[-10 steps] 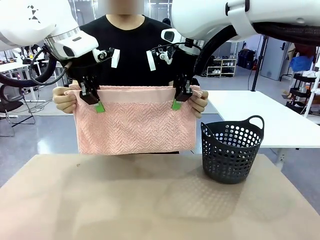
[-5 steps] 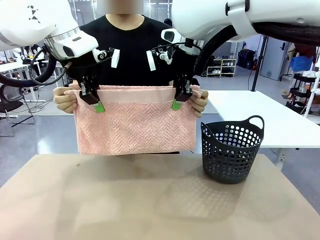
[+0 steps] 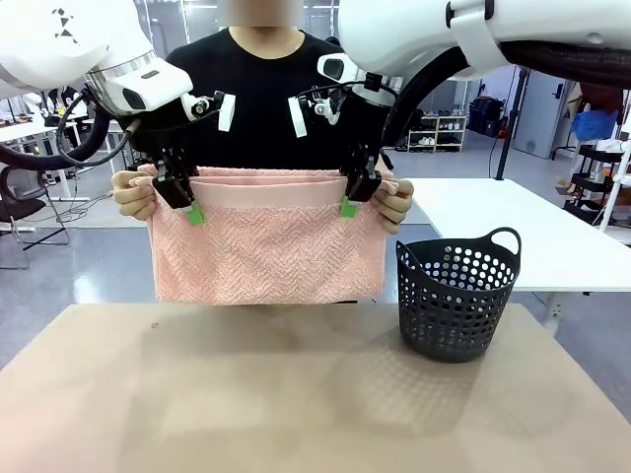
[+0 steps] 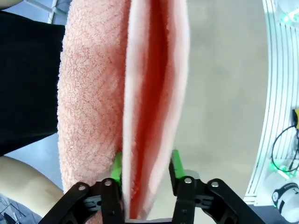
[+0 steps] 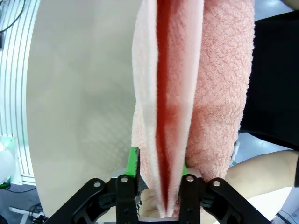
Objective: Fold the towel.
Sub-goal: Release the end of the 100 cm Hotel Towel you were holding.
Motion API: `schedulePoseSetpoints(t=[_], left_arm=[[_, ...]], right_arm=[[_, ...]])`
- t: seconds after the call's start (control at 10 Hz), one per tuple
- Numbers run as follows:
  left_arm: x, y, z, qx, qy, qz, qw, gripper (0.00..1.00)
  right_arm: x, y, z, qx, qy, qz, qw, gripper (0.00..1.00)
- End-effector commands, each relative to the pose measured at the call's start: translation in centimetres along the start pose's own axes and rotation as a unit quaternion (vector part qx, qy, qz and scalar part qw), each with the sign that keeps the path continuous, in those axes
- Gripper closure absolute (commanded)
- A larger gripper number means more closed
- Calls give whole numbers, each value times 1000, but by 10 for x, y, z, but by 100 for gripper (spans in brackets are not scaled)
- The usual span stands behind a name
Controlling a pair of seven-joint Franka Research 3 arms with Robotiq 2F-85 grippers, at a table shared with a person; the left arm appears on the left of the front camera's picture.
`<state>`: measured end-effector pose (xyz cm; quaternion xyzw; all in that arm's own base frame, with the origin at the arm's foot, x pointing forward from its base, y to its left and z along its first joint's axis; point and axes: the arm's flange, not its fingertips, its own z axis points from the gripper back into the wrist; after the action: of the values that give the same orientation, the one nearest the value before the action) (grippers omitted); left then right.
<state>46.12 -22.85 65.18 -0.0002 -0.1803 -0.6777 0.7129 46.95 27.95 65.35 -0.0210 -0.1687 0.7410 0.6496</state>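
Left gripper (image 3: 190,200) first: it's open around the top edge of the towel (image 3: 266,251), green pads on either side of the cloth. The right gripper (image 3: 352,197) is open around the same edge, on the side nearer the basket (image 3: 455,296). Through the wrist views we see each pair of fingers straddling doubled layers with a reddish gap between them, so we judge the towel is already folded once.

Just outside the grippers, the person's right hand (image 3: 131,194) and the person's left hand (image 3: 396,202) grip the corners. We read this as a handover, with the person's hands alone keeping the edge level and taut so the cloth hangs flat.

The towel hangs up and to the left of the basket, its hem about level with the far edge of the tabletop (image 3: 296,394). It's soft salmon terry with herringbone ribs and a smooth band (image 3: 266,192) on top. The basket is stiff, black and round-holed.
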Motion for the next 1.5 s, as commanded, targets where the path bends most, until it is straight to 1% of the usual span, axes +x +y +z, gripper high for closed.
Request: schedulePoseSetpoints(t=[0.0, 0.1, 0.2, 0.3, 0.4, 0.5, 0.6, 0.7, 0.8, 0.9, 1.0, 1.1, 1.2, 1.3, 1.4], left_arm=[[-3, -5, 18, 26, -17, 10, 999, 23], [-5, -8, 39, 50, -37, 18, 998, 0], [-8, -12, 55, 63, -46, 21, 997, 0], [-14, -14, 67, 69, -56, 39, 995, 0], [-23, -16, 78, 64, -74, 68, 993, 0], [-38, -23, 92, 41, -90, 110, 989, 0], [-54, -32, 103, 32, -74, 138, 987, 0], [-74, -41, 112, 17, -64, 179, 982, 0], [-97, -52, 121, 1, -51, 225, 973, 0], [-125, -64, 133, -2, -24, 284, 959, 0], [-144, -72, 138, -7, -13, 315, 949, 0], [-160, -74, 138, 8, -1, 360, 933, 0], [-168, -75, 136, 10, -19, 380, 925, 0], [-172, -75, 132, 7, -22, 391, 920, 0], [-171, -77, 129, 9, -14, 395, 919, 0]], right_arm=[[-5, 2, 21, -29, -11, 4, 1000, 0], [-7, 3, 37, -47, -18, 7, 999, 27], [-10, 6, 50, -57, -27, 7, 998, 0], [-14, 9, 61, -61, -28, 4, 998, 0], [-22, 13, 73, -53, -41, -18, 998, 0], [-35, 20, 92, -39, -67, -55, 996, 13], [-50, 29, 106, -29, -73, -97, 992, 3], [-69, 39, 118, -21, -67, -152, 986, 0], [-88, 51, 128, -16, -60, -212, 975, 0], [-111, 65, 137, -29, -30, -277, 960, 0], [-129, 75, 140, -32, -17, -326, 945, 0], [-147, 81, 139, -50, -3, -371, 927, 0], [-156, 84, 133, -55, -9, -394, 917, 0], [-160, 87, 129, -57, -9, -408, 911, 0], [-164, 90, 125, -53, -24, -412, 909, 0]])
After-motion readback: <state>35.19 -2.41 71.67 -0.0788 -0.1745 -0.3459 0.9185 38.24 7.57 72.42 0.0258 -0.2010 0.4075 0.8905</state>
